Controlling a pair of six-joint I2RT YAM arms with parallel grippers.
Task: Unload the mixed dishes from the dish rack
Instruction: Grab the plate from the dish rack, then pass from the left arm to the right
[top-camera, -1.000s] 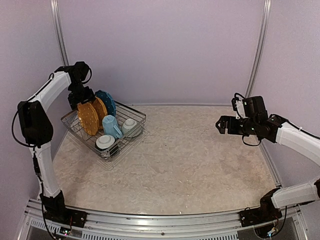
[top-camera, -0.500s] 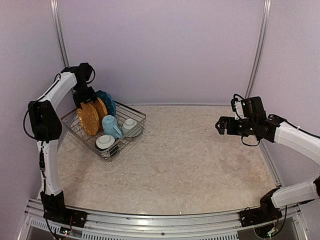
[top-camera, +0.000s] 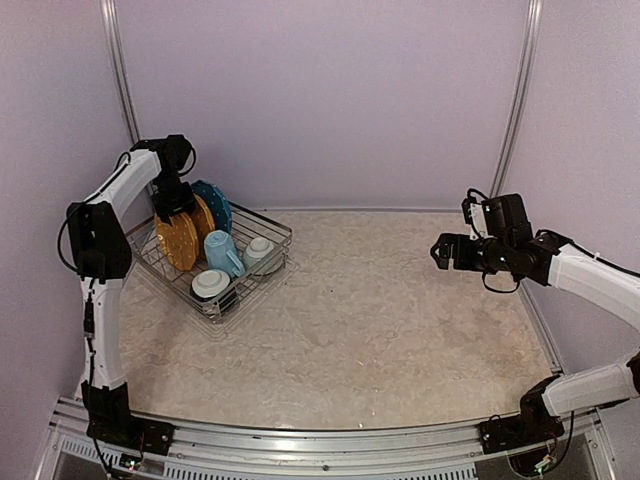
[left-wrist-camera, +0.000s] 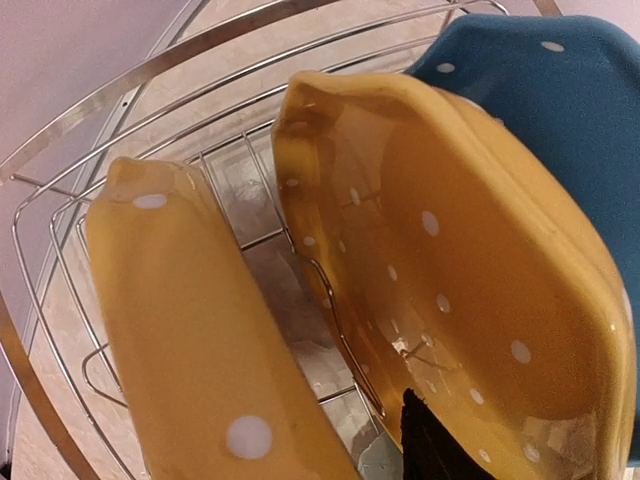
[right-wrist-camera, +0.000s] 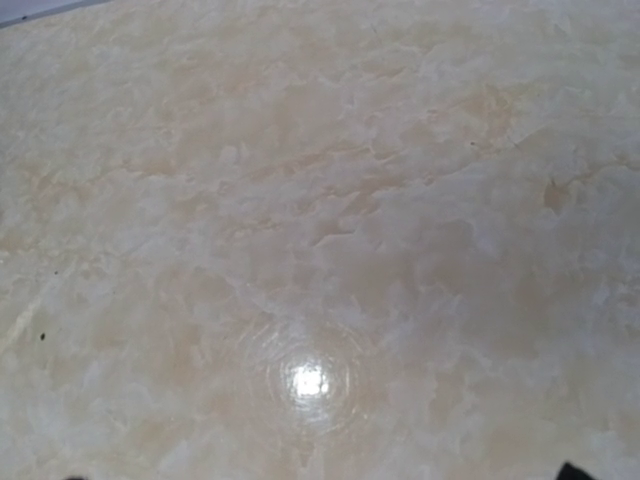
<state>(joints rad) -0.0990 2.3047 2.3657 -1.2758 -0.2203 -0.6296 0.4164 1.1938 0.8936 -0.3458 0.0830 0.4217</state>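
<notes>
"Leaning over the dish rack (top-camera: 275, 222) at the far left of the counter (top-camera: 400, 320), is the left pincer (top-camera: 174, 206) gripping anything?"

"I cannot tell. One dark fingertip (left-wrist-camera: 425, 440) is showing low against the face of the second orange plate (left-wrist-camera: 450, 290). The other finger is hiding from me."

"And the dishes?"

"All are sitting in the rack. The near orange plate (left-wrist-camera: 190, 330) and the second one are standing on edge in the dividers, with the blue plate (left-wrist-camera: 560, 110) just behind. The mug (top-camera: 222, 252) and white bowls (top-camera: 211, 285) are lying to their right."

"What is worrying you?"

"The plates are standing close together. If that finger is sliding down the glazed face instead of straddling the rim, I am guessing the plate could slip, tip into its neighbour or snag on the dividers."

"The right pincer (top-camera: 443, 250)?"

"Hanging released over the counter at the right, well apart."
</notes>
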